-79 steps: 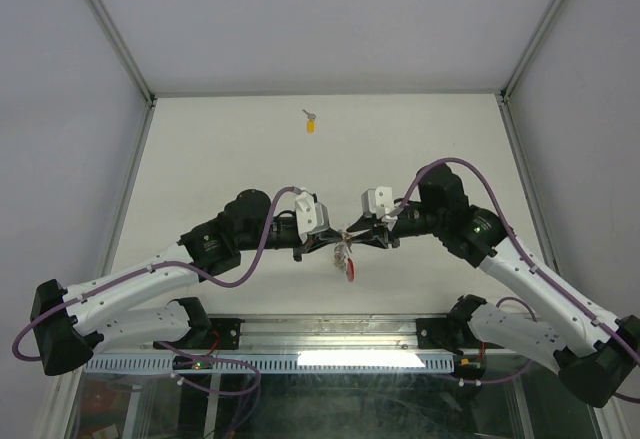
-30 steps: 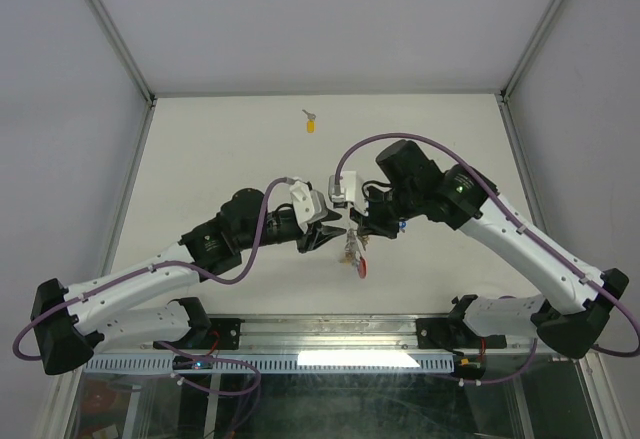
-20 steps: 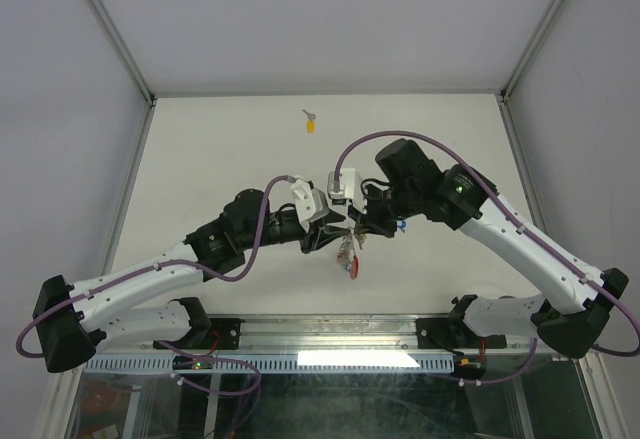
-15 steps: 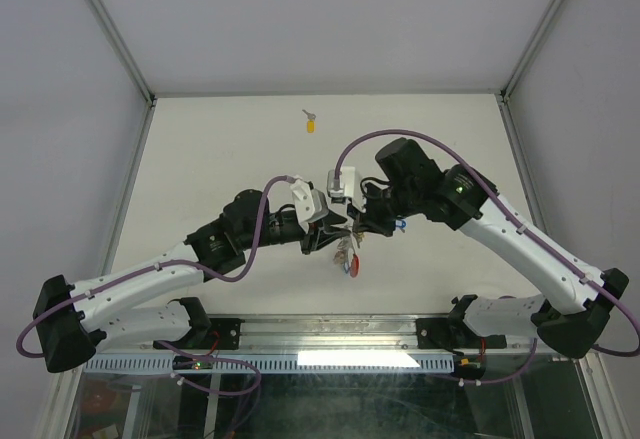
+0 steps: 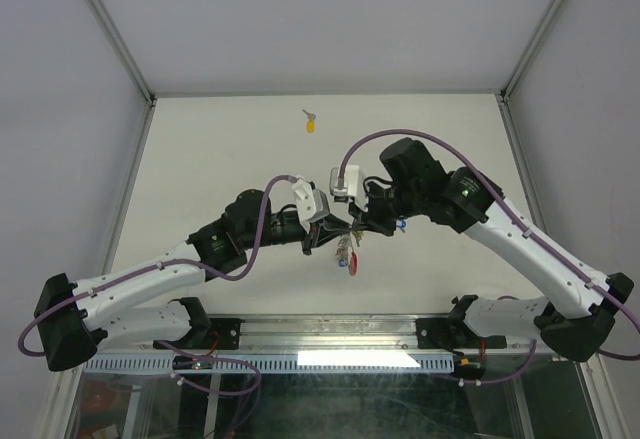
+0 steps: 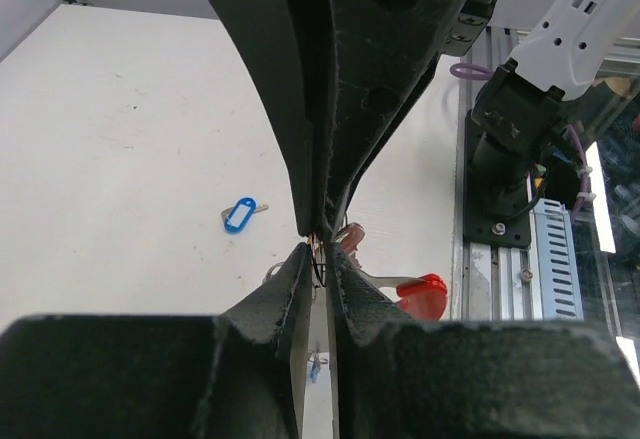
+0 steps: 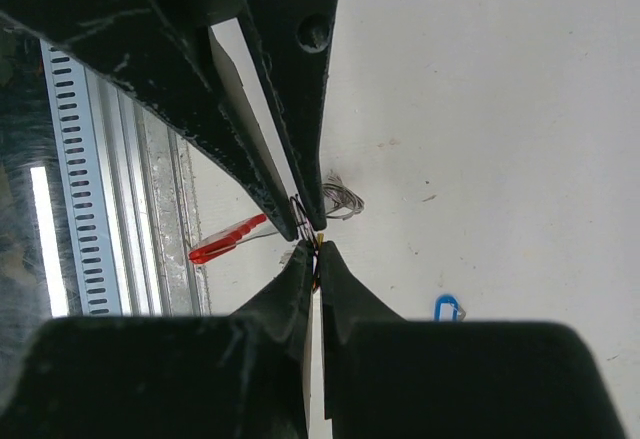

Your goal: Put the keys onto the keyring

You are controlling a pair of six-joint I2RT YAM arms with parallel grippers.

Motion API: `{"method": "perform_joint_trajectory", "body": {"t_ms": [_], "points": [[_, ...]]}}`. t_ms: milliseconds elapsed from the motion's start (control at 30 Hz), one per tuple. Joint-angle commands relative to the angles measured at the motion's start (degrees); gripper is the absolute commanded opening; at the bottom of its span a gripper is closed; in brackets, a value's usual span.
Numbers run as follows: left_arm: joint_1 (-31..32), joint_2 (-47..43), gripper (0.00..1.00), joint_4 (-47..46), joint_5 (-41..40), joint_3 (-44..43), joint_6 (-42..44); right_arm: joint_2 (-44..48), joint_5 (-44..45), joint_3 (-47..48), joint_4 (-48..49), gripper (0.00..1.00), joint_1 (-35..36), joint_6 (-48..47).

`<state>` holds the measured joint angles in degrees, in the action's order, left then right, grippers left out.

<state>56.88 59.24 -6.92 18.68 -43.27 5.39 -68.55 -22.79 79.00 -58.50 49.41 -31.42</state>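
Observation:
The keyring (image 5: 346, 250) hangs in the air between my two grippers, its red strip (image 5: 352, 265) dangling below. My left gripper (image 5: 333, 237) is shut on a thin wire ring of it, seen between the tips in the left wrist view (image 6: 320, 255). My right gripper (image 5: 353, 228) meets it tip to tip and is shut on the same wire, with a yellowish glint at the tips (image 7: 316, 249). The red strip (image 6: 421, 288) and loose silver rings (image 7: 343, 199) hang beside the jaws. A blue-tagged key (image 6: 238, 215) lies on the table; a yellow-tagged key (image 5: 311, 125) lies far back.
The blue key also shows in the right wrist view (image 7: 448, 307) and under the right arm in the top view (image 5: 400, 226). A metal rail (image 7: 120, 149) runs along the near table edge. Walls close the white table (image 5: 200, 159) on three sides.
The right arm has swung over and turned its wrist, so the grippers now meet tip to tip more closely, a little farther back. The keyring stays held between them, its red strip swinging slightly.

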Motion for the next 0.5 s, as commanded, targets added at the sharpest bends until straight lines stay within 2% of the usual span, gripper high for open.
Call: {"method": "perform_joint_trajectory", "body": {"t_ms": [0,100,467], "points": [[-0.72,0.25,0.06,-2.14,1.39,-0.06,0.23,2.42,-0.94,0.50,4.10,0.00,0.34,0.99],[-0.72,0.42,0.00,-1.67,0.91,-0.27,0.41,2.49,-1.02,0.34,4.32,0.00,0.32,1.01],[-0.72,1.72,0.00,-1.00,-0.76,-1.09,-1.14,3.94,-1.45,-1.22,6.47,0.00,0.34,1.48]]}}
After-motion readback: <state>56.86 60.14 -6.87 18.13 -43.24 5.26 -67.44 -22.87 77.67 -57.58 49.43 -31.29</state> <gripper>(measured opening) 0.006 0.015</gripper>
